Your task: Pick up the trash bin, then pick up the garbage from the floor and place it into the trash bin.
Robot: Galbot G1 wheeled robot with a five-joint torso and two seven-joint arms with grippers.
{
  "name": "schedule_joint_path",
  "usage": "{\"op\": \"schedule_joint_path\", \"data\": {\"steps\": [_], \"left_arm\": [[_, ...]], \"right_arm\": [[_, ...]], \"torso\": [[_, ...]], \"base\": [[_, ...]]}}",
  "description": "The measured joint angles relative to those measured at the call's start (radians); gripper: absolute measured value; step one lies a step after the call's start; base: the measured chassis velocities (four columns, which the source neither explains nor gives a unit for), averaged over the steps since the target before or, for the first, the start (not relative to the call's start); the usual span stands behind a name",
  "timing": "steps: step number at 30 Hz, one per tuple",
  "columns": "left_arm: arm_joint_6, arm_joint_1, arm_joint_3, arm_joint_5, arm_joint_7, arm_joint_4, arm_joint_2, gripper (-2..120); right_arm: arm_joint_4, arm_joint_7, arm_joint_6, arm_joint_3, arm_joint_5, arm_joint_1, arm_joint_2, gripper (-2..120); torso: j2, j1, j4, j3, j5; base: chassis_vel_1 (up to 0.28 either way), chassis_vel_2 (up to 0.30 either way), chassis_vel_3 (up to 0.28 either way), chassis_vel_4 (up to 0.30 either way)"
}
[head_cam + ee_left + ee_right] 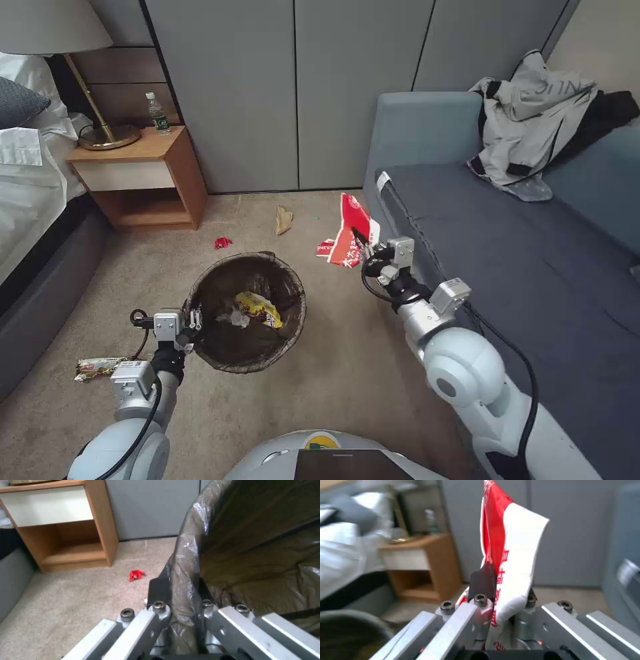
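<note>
Your left gripper (195, 319) is clamped on the rim of the bin (247, 311), one finger inside the brown bag and one outside, as the left wrist view shows (181, 597). The bin sits over the carpet (347, 373) in front of the robot, between the nightstand (143, 177) and the sofa (507, 233). Inside it you can see a yellow wrapper (259, 309) and a white wad (233, 319).

Your right gripper (365, 248) is up beside the sofa's front edge, pinching a red-and-white packet (352, 230) that stands up from the fingers; the right wrist view has it squeezed tight between them (506, 555).

On the carpet: a tan paper bag (283, 219) near the wall, a small red scrap (223, 243) near the nightstand's corner, and a shiny wrapper (100, 367) beside your left arm. Grey-and-black clothing (533, 120) lies on the sofa back.
</note>
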Motion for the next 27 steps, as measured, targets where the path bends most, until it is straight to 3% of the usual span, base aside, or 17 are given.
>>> {"op": "schedule_joint_path", "data": {"steps": [8, 27], "left_arm": [[0.014, 0.001, 0.004, 0.007, 0.002, -0.005, -0.004, 0], [0.038, 0.0, 0.008, 0.013, 0.016, -0.017, -0.005, 0]], "right_arm": [[0.023, -0.11, 0.016, -0.042, 0.069, 0.131, -0.091, 2], [0.029, -0.298, -0.052, -0.139, 0.088, 0.218, -0.185, 0]], "torso": [[0.0, 0.0, 0.0001, 0.0, 0.0], [0.0, 0.0, 0.0, 0.0, 0.0]], "base": [[0.0, 0.0, 0.0, 0.0], [0.0, 0.0, 0.0, 0.0]]}}
